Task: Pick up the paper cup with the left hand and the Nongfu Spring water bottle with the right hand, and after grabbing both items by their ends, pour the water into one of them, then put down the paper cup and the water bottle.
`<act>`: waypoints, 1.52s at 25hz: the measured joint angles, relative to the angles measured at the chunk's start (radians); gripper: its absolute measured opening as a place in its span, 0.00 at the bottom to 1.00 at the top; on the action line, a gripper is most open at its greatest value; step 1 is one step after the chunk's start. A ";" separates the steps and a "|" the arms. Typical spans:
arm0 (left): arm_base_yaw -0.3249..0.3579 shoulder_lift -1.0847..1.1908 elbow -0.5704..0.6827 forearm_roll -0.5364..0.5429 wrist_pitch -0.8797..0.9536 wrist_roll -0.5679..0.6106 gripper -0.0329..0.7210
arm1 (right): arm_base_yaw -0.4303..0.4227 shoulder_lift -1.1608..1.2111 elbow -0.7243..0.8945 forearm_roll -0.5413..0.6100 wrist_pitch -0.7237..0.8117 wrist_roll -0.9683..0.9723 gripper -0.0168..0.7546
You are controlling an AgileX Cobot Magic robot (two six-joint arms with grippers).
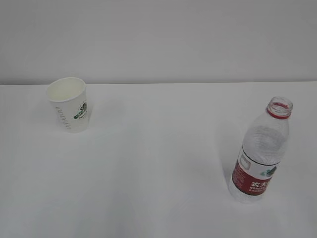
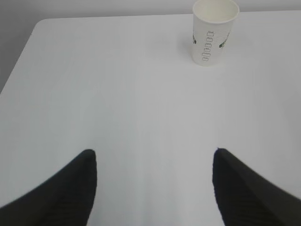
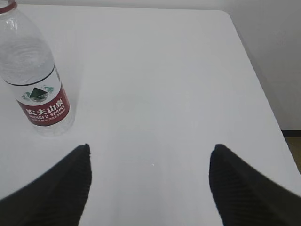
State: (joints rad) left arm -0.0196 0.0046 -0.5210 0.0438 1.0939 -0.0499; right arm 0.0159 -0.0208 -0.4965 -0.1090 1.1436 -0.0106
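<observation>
The paper cup [image 1: 69, 105] stands upright at the back left of the white table, white with a green logo; the left wrist view has the cup [image 2: 214, 33] far ahead and right of centre. My left gripper [image 2: 154, 155] is open, nothing between its black fingers. The Nongfu Spring water bottle [image 1: 260, 151] stands upright at the front right, uncapped, with a red neck ring and red label. Seen from the right wrist, the bottle [image 3: 35, 75] is ahead and left of my right gripper [image 3: 149, 149], which is open and holds nothing. Neither arm appears in the exterior view.
The white table [image 1: 158, 158] meets a pale wall at the back. Its left edge and rounded corner [image 2: 40, 26] show in the left wrist view, its right edge [image 3: 258, 80] in the right wrist view, with floor beyond.
</observation>
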 joint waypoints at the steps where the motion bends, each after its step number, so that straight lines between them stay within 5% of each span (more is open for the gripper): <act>1: 0.000 0.000 0.000 0.000 0.000 0.000 0.79 | 0.000 0.000 0.000 0.000 0.000 0.000 0.78; 38: 0.000 0.000 0.000 0.000 0.000 0.000 0.79 | 0.000 0.000 0.000 0.000 0.000 0.000 0.78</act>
State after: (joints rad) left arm -0.0196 0.0046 -0.5210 0.0438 1.0939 -0.0499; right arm 0.0159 -0.0208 -0.4965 -0.1090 1.1436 -0.0106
